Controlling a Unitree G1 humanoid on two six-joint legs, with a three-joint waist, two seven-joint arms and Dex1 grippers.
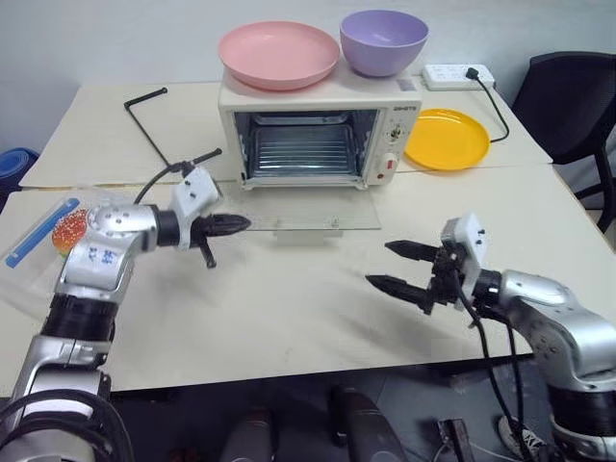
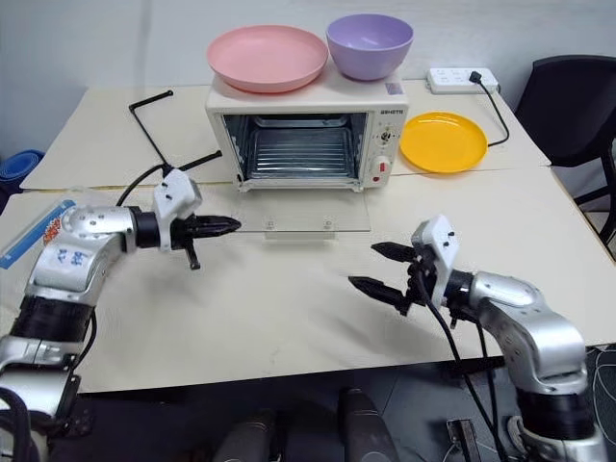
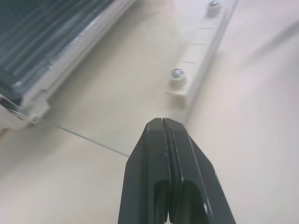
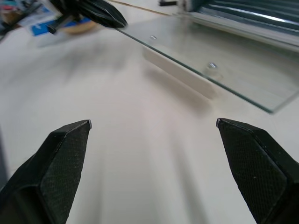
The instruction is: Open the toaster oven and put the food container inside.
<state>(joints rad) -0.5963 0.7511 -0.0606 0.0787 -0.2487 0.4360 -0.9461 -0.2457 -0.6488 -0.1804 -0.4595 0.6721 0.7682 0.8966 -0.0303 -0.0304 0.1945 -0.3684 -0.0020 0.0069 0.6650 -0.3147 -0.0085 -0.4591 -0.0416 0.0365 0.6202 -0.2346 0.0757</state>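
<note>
Plates (image 1: 278,55) number 2, with 1 bowl (image 1: 384,41) and 1 toaster oven (image 1: 318,135).

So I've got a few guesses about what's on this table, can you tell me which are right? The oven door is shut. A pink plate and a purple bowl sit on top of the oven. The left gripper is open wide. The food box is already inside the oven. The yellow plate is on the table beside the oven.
1. The oven door is shut. False: the glass door of the toaster oven lies folded down flat.
2. A pink plate and a purple bowl sit on top of the oven. True.
3. The left gripper is open wide. False: it is shut, holding nothing; the right gripper is the open one.
4. The food box is inside the oven. False: the food container lies on the table behind the left arm.
5. The yellow plate is beside the oven. True.
</note>
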